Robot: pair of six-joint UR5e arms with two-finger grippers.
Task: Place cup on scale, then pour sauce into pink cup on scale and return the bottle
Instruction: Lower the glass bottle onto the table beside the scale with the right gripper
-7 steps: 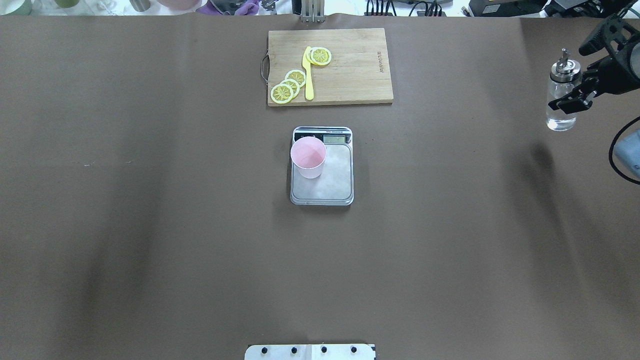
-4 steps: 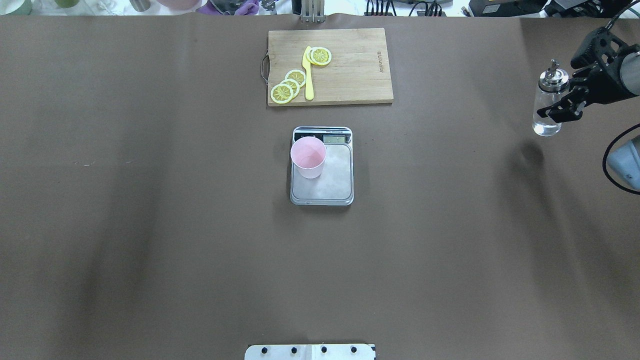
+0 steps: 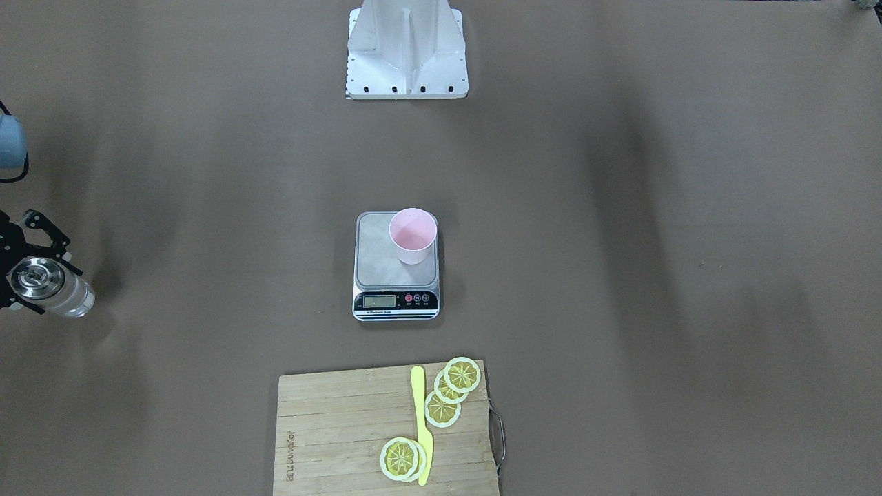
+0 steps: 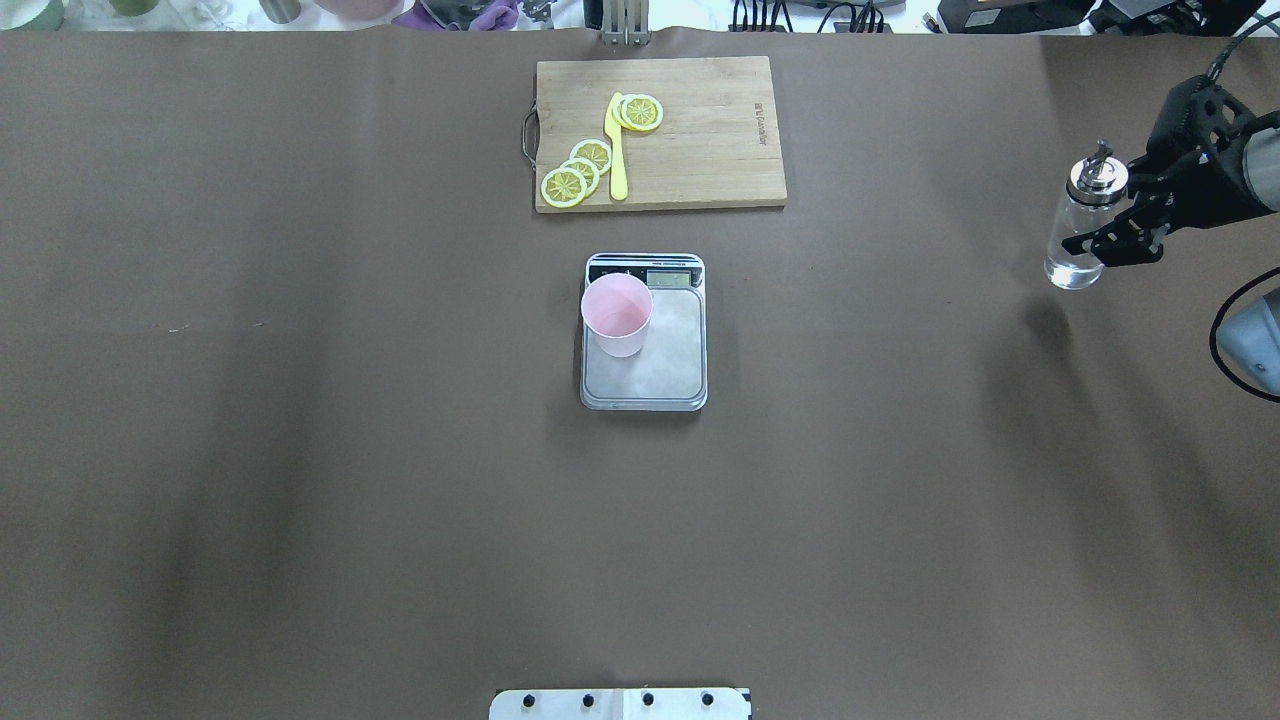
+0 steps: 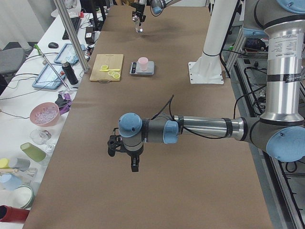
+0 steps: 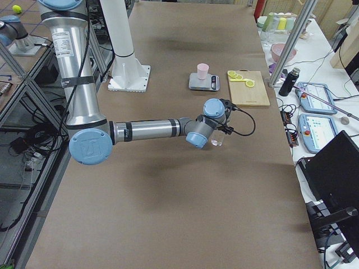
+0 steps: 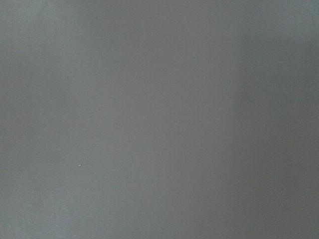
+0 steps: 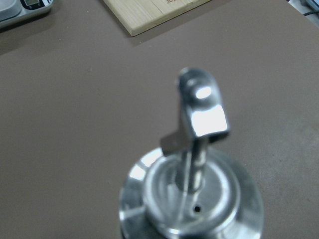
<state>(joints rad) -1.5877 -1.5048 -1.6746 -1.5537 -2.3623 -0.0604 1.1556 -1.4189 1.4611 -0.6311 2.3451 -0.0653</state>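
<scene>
Bottle (image 4: pixel 1072 265): upright, clamped in right pincer (image 4: pixel 1090 243), held clear of table (image 4: pixel 900 500) near its right edge. Cup (image 4: pixel 617 312): stood on scale (image 4: pixel 660 372). Left pincer (image 5: pixel 125 152): empty; open or shut state cannot be told.

counter (image 4: pixel 300 450), brown-covered | scale (image 4: pixel 660 370) far left of right hand (image 4: pixel 1100 243) | cutting board (image 4: pixel 700 150) beyond scale, also hand's left

The bottle (image 8: pixel 192 196) is cut off at the right wrist view's bottom edge, its pourer (image 8: pixel 202 107) blurred. Centre frame, the display (image 3: pixel 380 301) on the scale (image 3: pixel 375 258) is too small to read.
</scene>
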